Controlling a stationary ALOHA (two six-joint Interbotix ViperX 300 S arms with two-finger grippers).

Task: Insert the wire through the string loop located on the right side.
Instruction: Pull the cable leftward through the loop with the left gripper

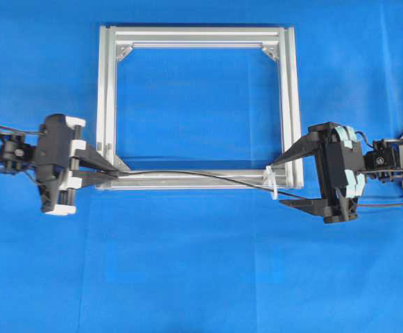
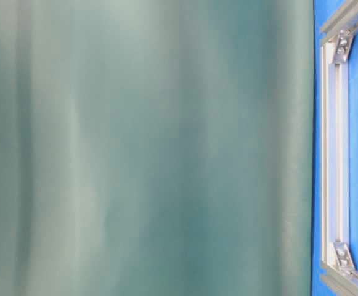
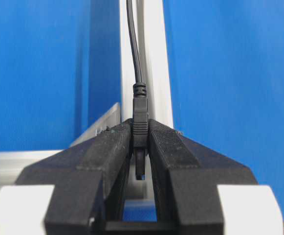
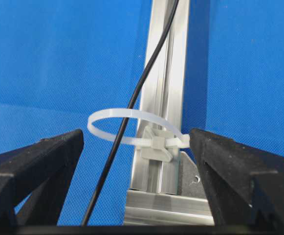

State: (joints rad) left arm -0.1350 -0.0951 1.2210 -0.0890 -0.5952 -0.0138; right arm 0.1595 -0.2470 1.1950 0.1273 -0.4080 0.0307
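My left gripper (image 1: 115,173) is shut on the dark plug (image 3: 140,122) of the wire (image 1: 187,173) at the frame's near left corner. The thin black wire (image 3: 134,44) runs from the plug along the silver frame's near bar (image 1: 187,182) to the right. It crosses the string loop (image 1: 272,182), a small white ring (image 4: 127,122) fixed at the near right corner. In the right wrist view the wire (image 4: 110,161) appears to pass through this ring. My right gripper (image 1: 279,184) is open, its fingers (image 4: 49,156) standing either side of the loop and holding nothing.
The silver aluminium frame (image 1: 201,38) lies flat on the blue cloth, with corner brackets (image 1: 123,51) inside it. Its far bar (image 2: 336,154) shows in the table-level view before a green curtain (image 2: 148,148). Past the loop the wire trails right (image 1: 388,205) under the right arm.
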